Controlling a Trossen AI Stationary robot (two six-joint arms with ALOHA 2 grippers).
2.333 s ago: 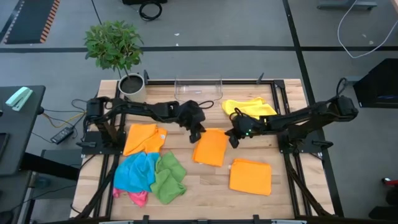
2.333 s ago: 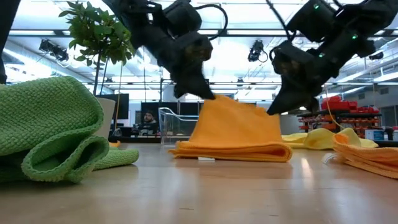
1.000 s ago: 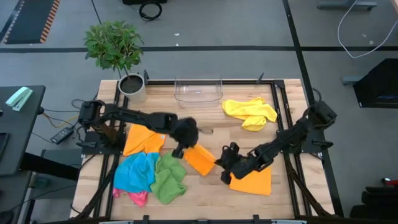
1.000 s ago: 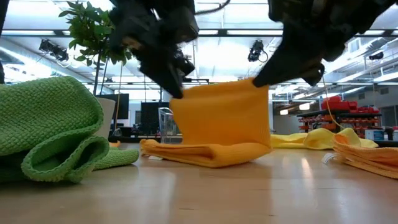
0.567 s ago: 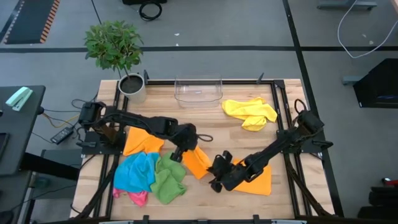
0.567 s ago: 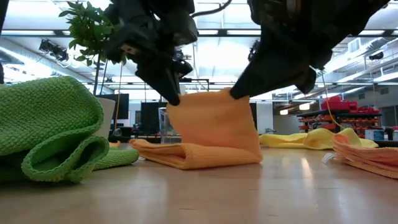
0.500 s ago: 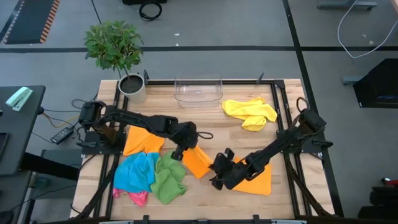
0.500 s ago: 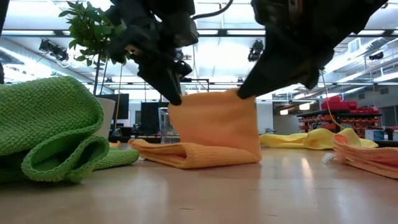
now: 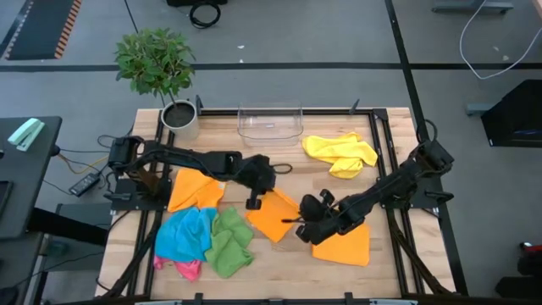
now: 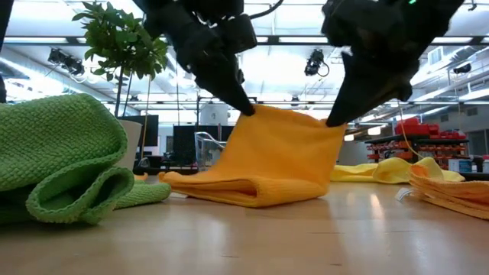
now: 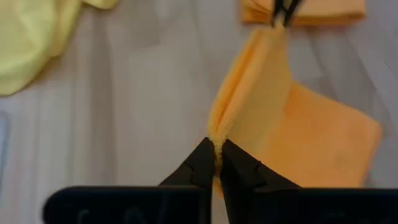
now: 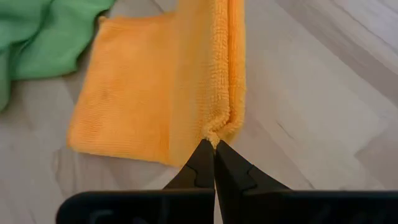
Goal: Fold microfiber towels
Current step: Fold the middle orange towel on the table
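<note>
**Both arms hold one orange towel up by its folded edge**

Near the middle of the table, the orange towel (image 9: 273, 216) hangs between the two arms like a small tent. The left gripper (image 9: 252, 202) pinches one end of the raised doubled edge, its fingertips pressed together on the cloth; the right gripper (image 9: 301, 225) pinches the other end the same way. From the low view the lifted edge runs straight from one pinch to the other, sagging only a little, while the lower half lies folded flat on the wood.

What matters for the next move, I'd say, is that held edge: its long axis runs gripper to gripper, and the resting part of the towel spreads out to one side of it. Both arms are equally placed, so they would have to travel together across that line to lay the flap down square.

A finished orange towel (image 9: 345, 244) sits just beside the right gripper, partly under that arm
</note>
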